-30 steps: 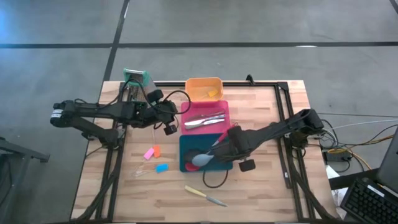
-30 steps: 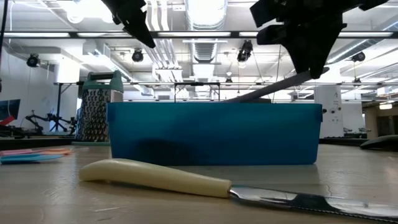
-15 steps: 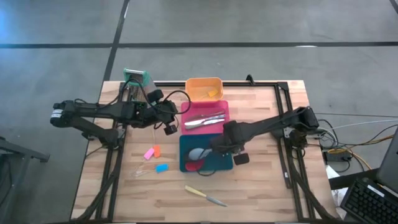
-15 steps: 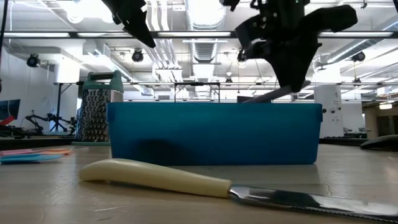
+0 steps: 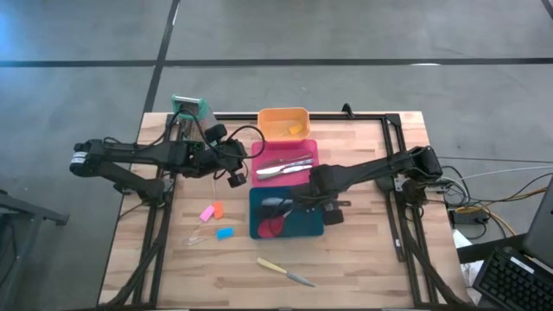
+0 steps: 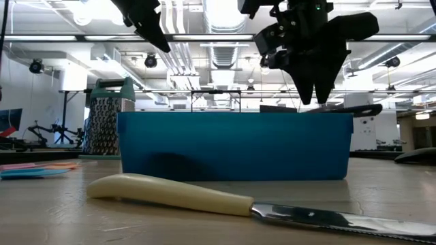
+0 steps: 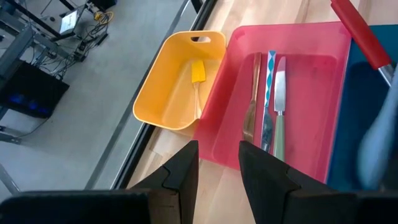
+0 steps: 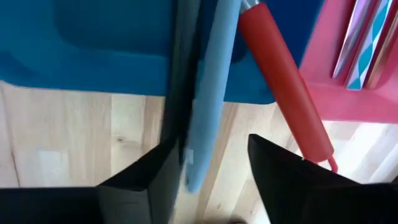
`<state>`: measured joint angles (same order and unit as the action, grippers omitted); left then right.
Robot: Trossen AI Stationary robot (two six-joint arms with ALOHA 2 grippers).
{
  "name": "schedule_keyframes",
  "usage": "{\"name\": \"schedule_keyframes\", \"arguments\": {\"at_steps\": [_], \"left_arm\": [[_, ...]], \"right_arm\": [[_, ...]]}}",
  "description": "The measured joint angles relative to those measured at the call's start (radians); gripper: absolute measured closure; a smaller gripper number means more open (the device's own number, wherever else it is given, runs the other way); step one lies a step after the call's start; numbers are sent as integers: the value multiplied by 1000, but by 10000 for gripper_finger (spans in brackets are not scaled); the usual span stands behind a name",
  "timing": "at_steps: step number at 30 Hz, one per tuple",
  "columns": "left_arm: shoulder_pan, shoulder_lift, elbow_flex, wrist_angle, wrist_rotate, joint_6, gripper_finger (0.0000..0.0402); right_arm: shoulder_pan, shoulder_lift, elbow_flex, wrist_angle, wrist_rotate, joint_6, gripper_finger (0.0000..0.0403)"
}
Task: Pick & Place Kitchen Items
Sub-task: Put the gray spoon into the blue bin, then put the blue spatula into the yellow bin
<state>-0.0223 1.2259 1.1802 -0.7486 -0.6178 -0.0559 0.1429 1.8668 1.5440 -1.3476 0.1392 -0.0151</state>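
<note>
My right gripper point(image 5: 318, 203) point(image 6: 315, 101) hangs open, pointing down, over the right part of the teal tray point(image 5: 298, 226). A grey spoon point(image 5: 275, 206), a red spoon point(image 5: 271, 227) and a black-handled utensil lie in the tray. Their handles stick out over its right rim. In the right wrist view the grey handle point(image 8: 211, 93) runs between my open fingers point(image 8: 214, 146), the red handle point(image 8: 283, 93) beside it. My left gripper point(image 5: 242, 164) point(image 7: 219, 155) waits open, raised left of the pink tray point(image 5: 309, 149). A cream-handled knife point(image 5: 285, 271) and small pink point(image 5: 207, 212) and blue point(image 5: 225, 233) pieces lie loose on the table.
The pink tray holds metal cutlery point(image 7: 267, 99). The orange tray point(image 5: 270, 117) behind it holds a yellow piece point(image 7: 198, 71). A green-topped grater point(image 5: 187, 108) stands at the far left corner. Bare wood lies to the right of the trays and along the near edge.
My right gripper carried the tilted grey spoon a little toward the table's far left and down over the teal tray, then opened and let go. The spoon now lies in the tray beside the red one, its handle over the right rim.
</note>
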Motion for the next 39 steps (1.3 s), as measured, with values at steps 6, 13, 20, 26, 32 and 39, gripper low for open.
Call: {"name": "schedule_keyframes", "arguments": {"at_steps": [6, 13, 20, 26, 32, 39], "left_arm": [[0, 0, -2, -4, 0, -1, 282], [0, 0, -1, -88, 104, -29, 282], [-31, 0, -15, -231, 179, -109, 282], [-124, 3, -25, -324, 175, -232, 289], [-230, 4, -25, -382, 234, -397, 305], [-322, 16, -75, -358, 349, -548, 305]], "right_arm": [[1, -7, 0, -19, 0, 112, 187], [25, -75, -6, -108, 23, 270, 189], [88, -200, -31, -105, 123, 357, 221], [136, -341, -95, -26, 179, 409, 263], [160, -509, -228, 92, 186, 462, 317], [161, -680, -386, 115, 186, 570, 363]]}}
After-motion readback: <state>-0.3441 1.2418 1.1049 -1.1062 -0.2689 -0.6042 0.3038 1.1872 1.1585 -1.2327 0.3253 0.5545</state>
